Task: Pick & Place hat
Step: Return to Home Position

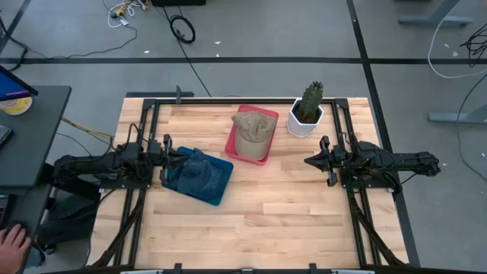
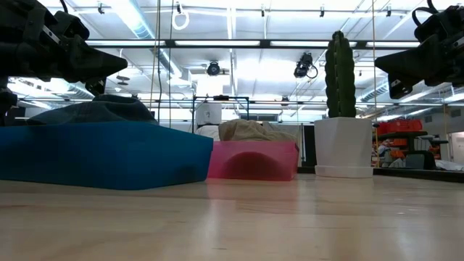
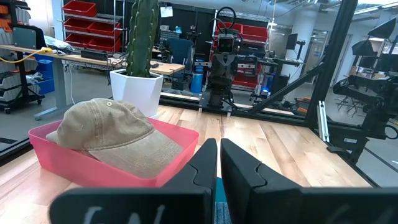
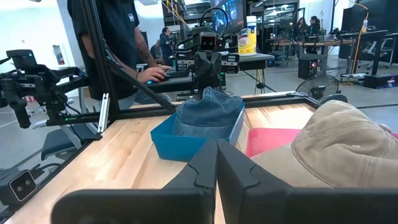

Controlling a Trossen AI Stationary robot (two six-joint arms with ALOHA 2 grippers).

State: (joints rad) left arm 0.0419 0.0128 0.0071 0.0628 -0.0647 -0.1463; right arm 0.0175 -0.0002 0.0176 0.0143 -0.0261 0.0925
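Closed to a slit on nothing, the left gripper (image 3: 219, 148) is poised at the edge of the blue bin (image 2: 109, 156), where a single denim cap sits. The brown cap (image 1: 253, 131) is seated in the pink bin (image 2: 254, 161). The right gripper (image 1: 307, 161), likewise closed and empty, is held well beyond; both are best drawn straight back, bins untouched.

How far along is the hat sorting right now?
Done: brown cap sits in the pink bin, blue cap in the blue bin. In hand: nothing; left gripper and right gripper are shut, empty, at opposite table sides. Left: no loose cap shows; probably only parking arms.
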